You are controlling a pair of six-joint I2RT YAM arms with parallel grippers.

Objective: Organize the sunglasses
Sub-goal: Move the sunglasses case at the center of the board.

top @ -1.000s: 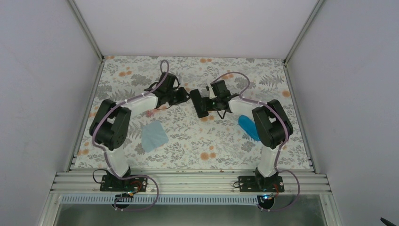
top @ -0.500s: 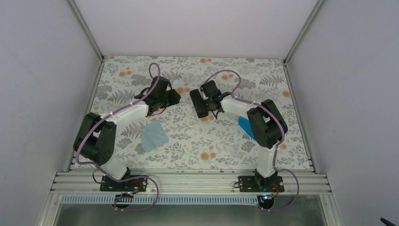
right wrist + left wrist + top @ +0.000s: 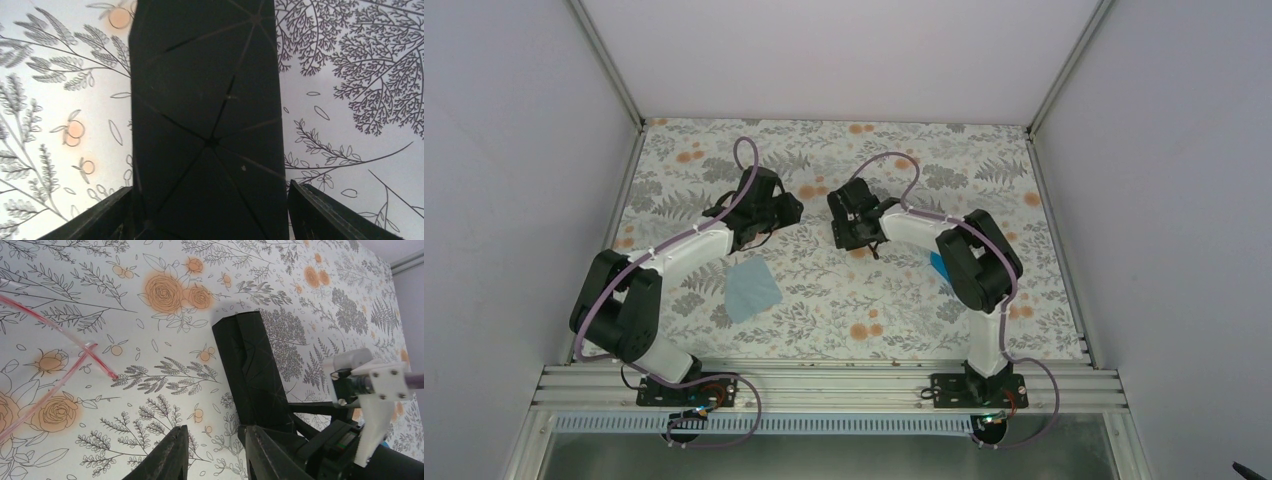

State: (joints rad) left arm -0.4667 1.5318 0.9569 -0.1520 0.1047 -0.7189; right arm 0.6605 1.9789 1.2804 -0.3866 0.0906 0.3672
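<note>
At the near table [image 3: 844,320] edge both arms rise, elbows bent, forearms reaching inward toward each other. Past the cloth [image 3: 752,288] and the blue case [image 3: 938,268], the left tool [image 3: 215,440] hovers slightly open and empty, the sunglasses [image 3: 92,349] near it on the table. The right tool [image 3: 210,187] is spread wide, straddling the black case [image 3: 207,75]

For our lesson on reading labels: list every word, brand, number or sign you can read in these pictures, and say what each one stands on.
None can be read in any view.
The black case shows only fold lines, no print.
The tablecloth bears flowers and leaves, no letters.
The light blue cloth and the sunglasses show no marking.
</note>
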